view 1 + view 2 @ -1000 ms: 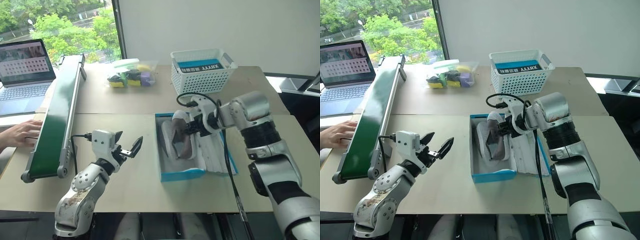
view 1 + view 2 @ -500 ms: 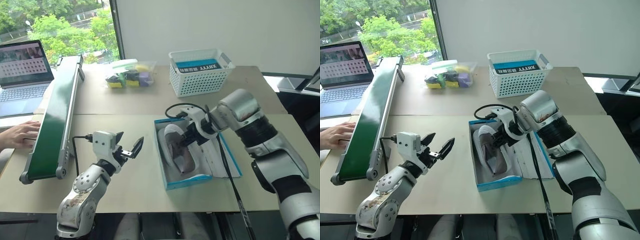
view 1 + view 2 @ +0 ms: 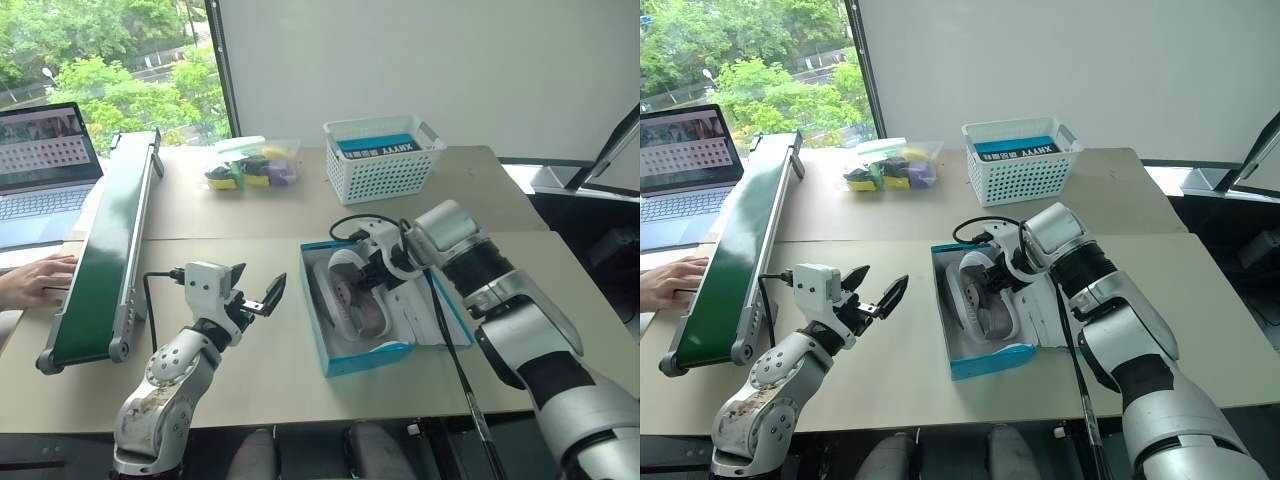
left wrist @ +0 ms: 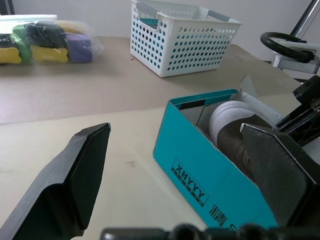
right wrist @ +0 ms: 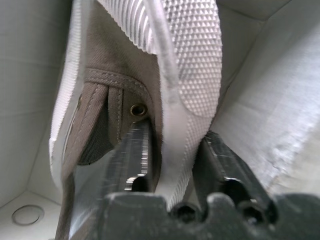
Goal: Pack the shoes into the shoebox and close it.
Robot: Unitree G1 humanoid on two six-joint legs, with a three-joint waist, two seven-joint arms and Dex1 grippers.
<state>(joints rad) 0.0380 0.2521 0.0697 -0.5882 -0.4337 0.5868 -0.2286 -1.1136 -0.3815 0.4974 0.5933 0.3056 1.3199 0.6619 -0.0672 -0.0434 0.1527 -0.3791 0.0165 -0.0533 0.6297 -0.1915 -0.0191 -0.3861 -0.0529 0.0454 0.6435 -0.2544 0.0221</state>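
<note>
The cyan-blue shoebox (image 3: 362, 358) lies open on the table's near middle, its white-lined lid (image 3: 447, 318) folded out flat on its right side. A grey shoe (image 3: 349, 298) with a pale sole rests on its side inside the box. My right gripper (image 3: 362, 281) reaches down into the box. In the right wrist view its fingers (image 5: 136, 145) stand open astride the shoe's sole edge (image 5: 176, 125), one inside the shoe and one outside. My left gripper (image 3: 256, 290) hovers open and empty to the left of the box (image 4: 200, 175).
A white lattice basket (image 3: 381, 160) stands behind the box, and a bag of coloured items (image 3: 245, 166) lies to its left. A green conveyor (image 3: 105, 250) runs along the left, with a laptop (image 3: 40, 170) and a person's hand (image 3: 35, 280) beyond it. A black cable (image 3: 447, 330) trails over the lid.
The camera has shifted. My right gripper sank deeper into the box with the shoe and its fingers spread wider. The left gripper stayed put.
</note>
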